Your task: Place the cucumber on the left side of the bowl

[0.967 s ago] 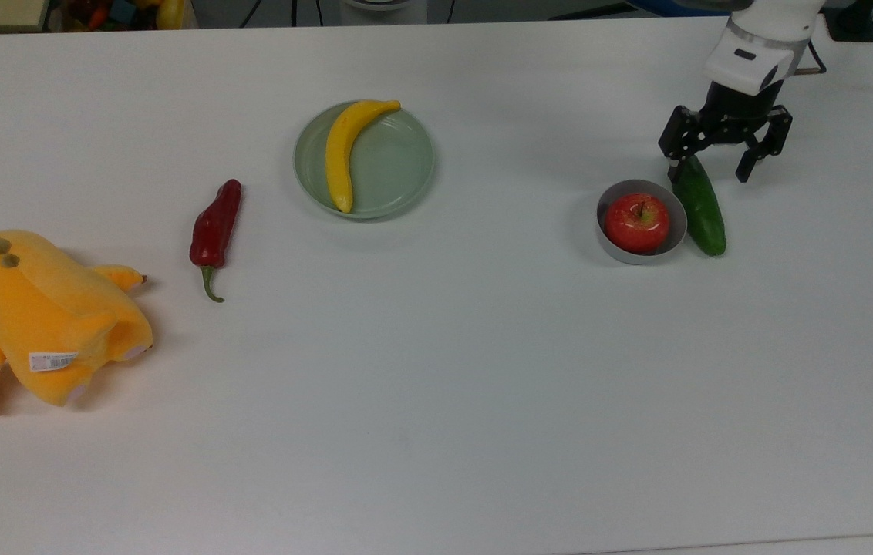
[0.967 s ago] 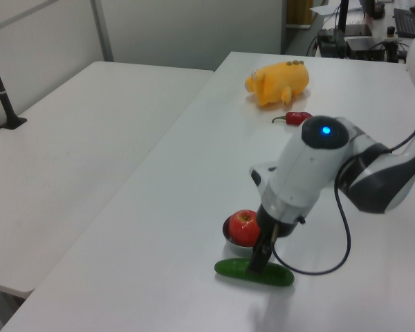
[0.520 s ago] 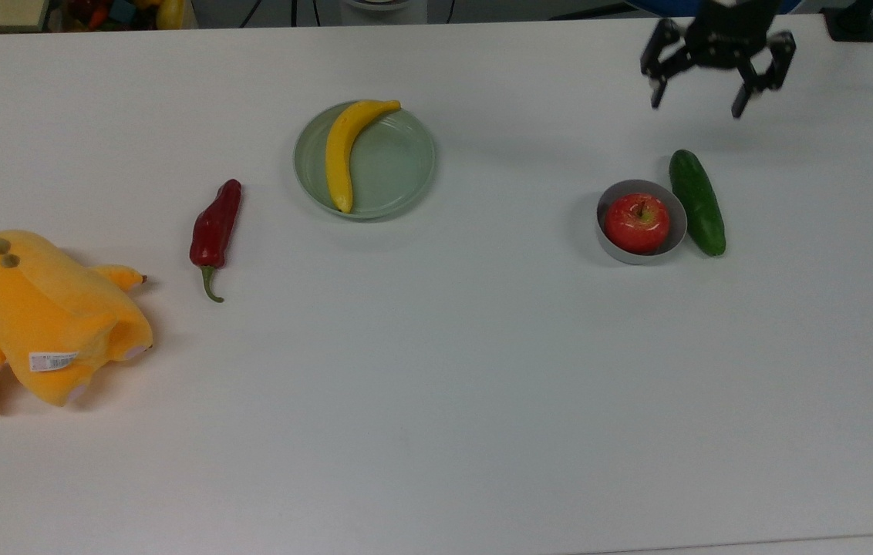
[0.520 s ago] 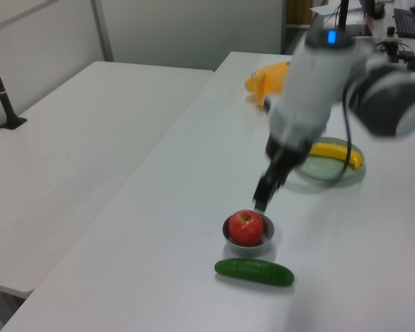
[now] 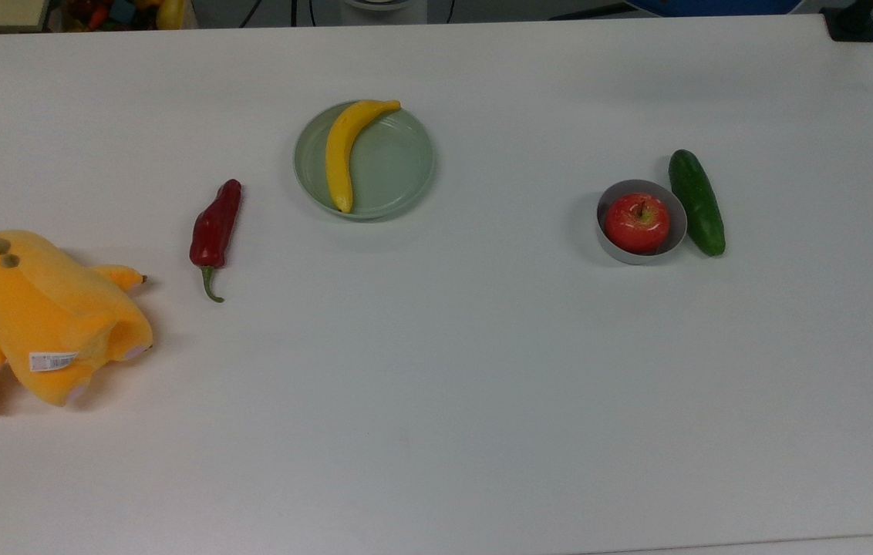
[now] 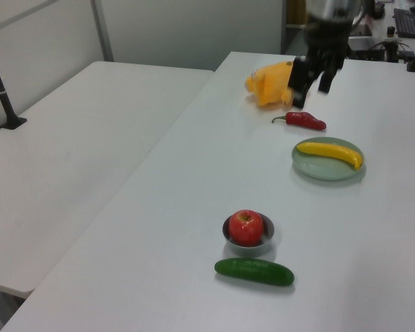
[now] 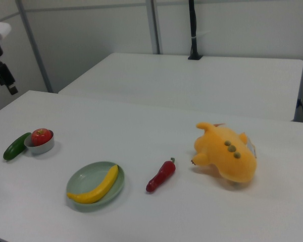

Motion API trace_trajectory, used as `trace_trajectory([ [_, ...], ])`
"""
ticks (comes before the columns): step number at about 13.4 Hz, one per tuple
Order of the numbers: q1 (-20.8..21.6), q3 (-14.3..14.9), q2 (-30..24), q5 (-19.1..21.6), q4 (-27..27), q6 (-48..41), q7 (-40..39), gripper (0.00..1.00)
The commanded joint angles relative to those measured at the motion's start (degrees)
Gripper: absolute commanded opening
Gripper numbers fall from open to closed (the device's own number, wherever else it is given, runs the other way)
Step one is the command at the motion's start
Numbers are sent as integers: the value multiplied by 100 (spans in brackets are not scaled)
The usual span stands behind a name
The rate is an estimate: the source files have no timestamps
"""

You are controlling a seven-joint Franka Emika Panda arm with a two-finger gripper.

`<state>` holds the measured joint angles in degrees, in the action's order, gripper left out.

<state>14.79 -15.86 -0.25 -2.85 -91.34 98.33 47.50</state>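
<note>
One white table [image 5: 483, 385] carries cucumber [image 5: 697, 202] touching bowl [image 5: 641, 222]; claw [image 6: 312, 72] hangs spread apart above.

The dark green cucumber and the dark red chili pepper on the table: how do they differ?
The dark green cucumber is smooth and thick with rounded ends; the dark red chili pepper is slimmer, tapering to a curled green stem. The cucumber lies against the small grey bowl that holds a red apple; the chili lies apart from everything. Both are long and lie flat on the white table.
</note>
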Motion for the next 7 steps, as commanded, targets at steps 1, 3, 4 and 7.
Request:
trace_trajectory([
  [1,24,889,-440,643,-129,-594,-941,100],
  [3,24,1372,-555,829,-129,-901,-1591,100],
  [4,50,1688,-625,891,-129,-938,-2142,100],
  [7,24,2130,-529,1067,-164,-720,-3156,100],
])
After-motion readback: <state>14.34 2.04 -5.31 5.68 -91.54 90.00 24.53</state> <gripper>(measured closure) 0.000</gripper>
